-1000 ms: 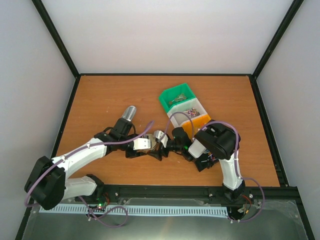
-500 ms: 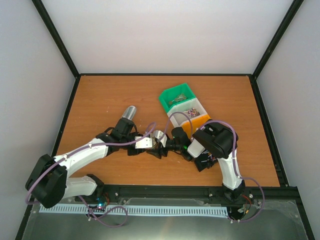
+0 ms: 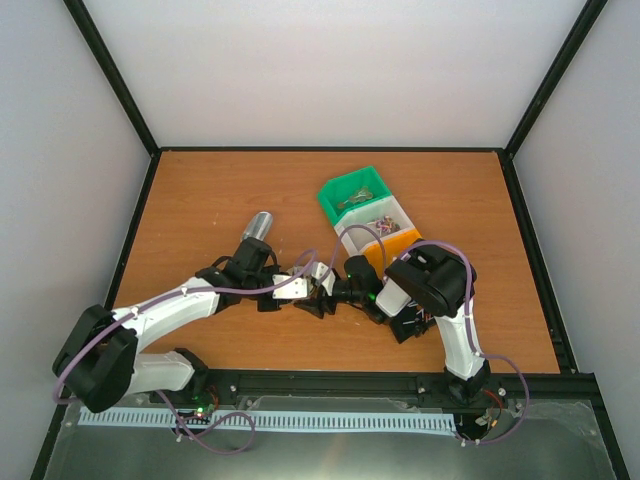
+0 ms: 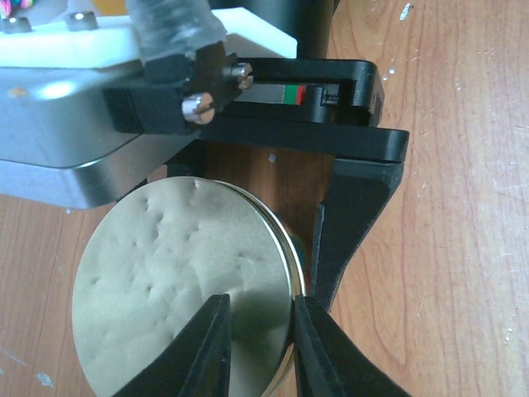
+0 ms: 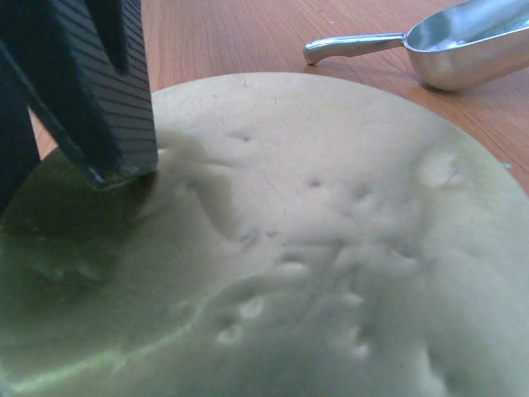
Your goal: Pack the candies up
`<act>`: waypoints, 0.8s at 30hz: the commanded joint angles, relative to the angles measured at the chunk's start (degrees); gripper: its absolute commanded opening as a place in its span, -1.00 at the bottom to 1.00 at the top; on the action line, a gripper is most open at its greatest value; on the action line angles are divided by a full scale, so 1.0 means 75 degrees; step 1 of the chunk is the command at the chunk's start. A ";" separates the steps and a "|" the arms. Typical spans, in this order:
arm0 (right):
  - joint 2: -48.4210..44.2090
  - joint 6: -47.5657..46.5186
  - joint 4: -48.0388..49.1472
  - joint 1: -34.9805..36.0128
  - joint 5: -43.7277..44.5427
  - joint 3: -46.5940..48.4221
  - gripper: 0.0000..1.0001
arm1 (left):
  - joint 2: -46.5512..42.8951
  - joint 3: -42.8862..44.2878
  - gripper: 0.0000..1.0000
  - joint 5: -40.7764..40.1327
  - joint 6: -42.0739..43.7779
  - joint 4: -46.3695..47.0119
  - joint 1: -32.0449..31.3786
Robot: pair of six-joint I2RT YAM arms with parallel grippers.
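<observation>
A round metal lid [image 3: 319,272] with a pale dimpled lining is held tilted above the table between my two grippers. In the left wrist view my left gripper [image 4: 260,310] is closing on the lid's [image 4: 173,273] rim, one finger on its face and one outside. My right gripper [image 3: 337,290] holds the lid from the other side, one black finger [image 4: 355,215] against the rim. The lid [image 5: 314,248] fills the right wrist view and hides the right fingers. Candies [image 3: 376,222] lie in the white bin [image 3: 395,212]. No jar shows.
A metal scoop [image 3: 258,225] lies on the table left of the grippers and shows in the right wrist view [image 5: 446,41]. A green bin [image 3: 352,190], the white bin and an orange bin [image 3: 398,243] stand in a row at the right.
My left arm has barely moved; its gripper is closing on the lid. The right arm and lid have barely moved.
</observation>
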 commanded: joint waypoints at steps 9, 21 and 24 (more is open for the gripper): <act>0.0171 -0.0279 0.0616 0.0092 -0.0599 -0.0347 0.11 | -0.0285 -0.0863 -0.65 -0.1241 0.0473 0.0530 0.0003; 0.0229 -0.0168 0.0780 0.0084 -0.0675 -0.0434 0.01 | -0.0583 -0.1193 -0.69 -0.1565 0.0543 0.0541 0.0433; 0.0229 -0.0136 0.0816 0.0091 -0.0664 -0.0443 0.00 | -0.0664 -0.1244 -0.69 -0.1603 0.0543 0.0531 0.0576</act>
